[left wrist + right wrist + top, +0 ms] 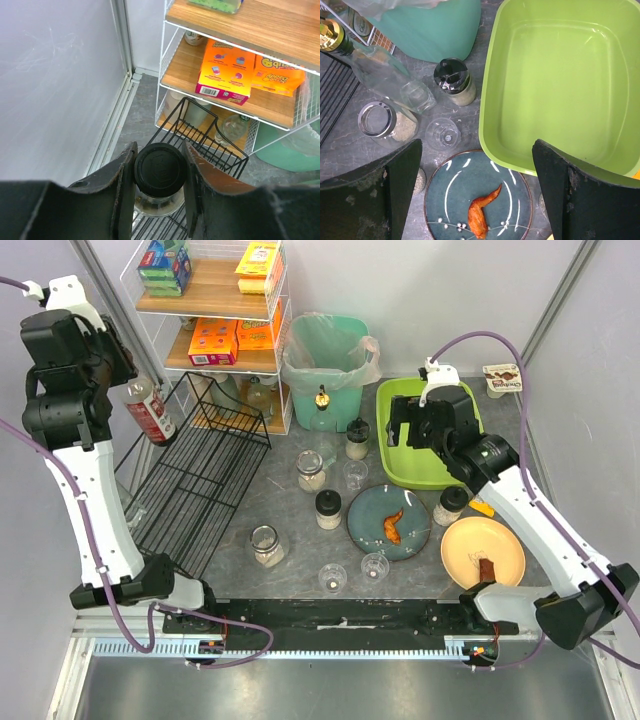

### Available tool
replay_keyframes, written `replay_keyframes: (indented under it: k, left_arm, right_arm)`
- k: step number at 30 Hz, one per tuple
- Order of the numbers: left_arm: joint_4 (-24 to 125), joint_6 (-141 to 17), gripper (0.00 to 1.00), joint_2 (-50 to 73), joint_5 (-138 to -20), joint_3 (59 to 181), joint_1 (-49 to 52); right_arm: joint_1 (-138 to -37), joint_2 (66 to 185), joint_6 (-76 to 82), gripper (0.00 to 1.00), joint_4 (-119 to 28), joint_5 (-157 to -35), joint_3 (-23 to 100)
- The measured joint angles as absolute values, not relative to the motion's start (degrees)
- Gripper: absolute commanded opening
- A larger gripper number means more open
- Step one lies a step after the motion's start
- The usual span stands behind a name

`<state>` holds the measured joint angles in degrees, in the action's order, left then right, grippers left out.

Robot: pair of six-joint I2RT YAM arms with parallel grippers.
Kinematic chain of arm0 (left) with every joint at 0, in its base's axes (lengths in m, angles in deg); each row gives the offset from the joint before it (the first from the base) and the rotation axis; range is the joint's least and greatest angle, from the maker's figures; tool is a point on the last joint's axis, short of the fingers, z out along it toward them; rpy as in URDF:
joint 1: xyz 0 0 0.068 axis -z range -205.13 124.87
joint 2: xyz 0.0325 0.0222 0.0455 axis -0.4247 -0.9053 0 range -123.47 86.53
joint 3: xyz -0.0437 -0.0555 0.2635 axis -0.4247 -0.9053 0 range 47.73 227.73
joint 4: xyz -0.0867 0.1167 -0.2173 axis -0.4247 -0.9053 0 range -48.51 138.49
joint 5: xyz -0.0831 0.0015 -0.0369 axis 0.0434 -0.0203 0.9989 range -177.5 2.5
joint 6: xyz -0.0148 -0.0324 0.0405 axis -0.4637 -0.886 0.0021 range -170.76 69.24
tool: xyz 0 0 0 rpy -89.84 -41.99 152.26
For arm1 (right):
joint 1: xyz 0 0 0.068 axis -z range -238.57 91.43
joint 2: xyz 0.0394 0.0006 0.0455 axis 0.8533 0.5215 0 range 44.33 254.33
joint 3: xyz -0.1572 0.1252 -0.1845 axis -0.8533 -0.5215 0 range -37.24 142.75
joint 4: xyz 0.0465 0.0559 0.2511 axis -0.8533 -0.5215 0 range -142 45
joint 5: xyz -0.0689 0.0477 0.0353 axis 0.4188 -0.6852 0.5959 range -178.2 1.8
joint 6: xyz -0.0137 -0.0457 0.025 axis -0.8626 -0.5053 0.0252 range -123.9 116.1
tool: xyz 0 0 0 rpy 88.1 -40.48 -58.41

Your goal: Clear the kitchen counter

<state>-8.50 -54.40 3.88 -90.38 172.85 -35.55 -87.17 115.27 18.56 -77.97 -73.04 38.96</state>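
Gripping black-lidded bottle (160, 172), left pincer (159, 161) hangs over wire rack (210, 150), likely to stow it; right pincer (476, 150) open, empty.

Left wrist: bottle (160, 172) shows its black lid and a strip of the glass body, the rest is mostly behind the lid and both fingers. Green pack (217, 4) on the top shelf is clipped by the frame. Right wrist: tub (560, 75) is clipped top and right, bin (435, 30) at the top, and plate (450, 190) runs off the bottom. Top view: print on the boxes (212, 340) is too small to read.

Plain pale-grey walls (450, 290), white wire shelving unit with wooden boards (208, 302) at back-left, even light
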Motion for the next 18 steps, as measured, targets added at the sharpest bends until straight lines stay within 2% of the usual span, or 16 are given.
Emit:
replay_keyframes:
  k: [18]
  left_arm:
    - [-7.1, -54.3, 0.02, 3.0, -90.3, 172.1, -38.6]
  right_arm:
    - [-86.1, 117.5, 18.6, 0.98, -77.5, -75.1, 39.0]
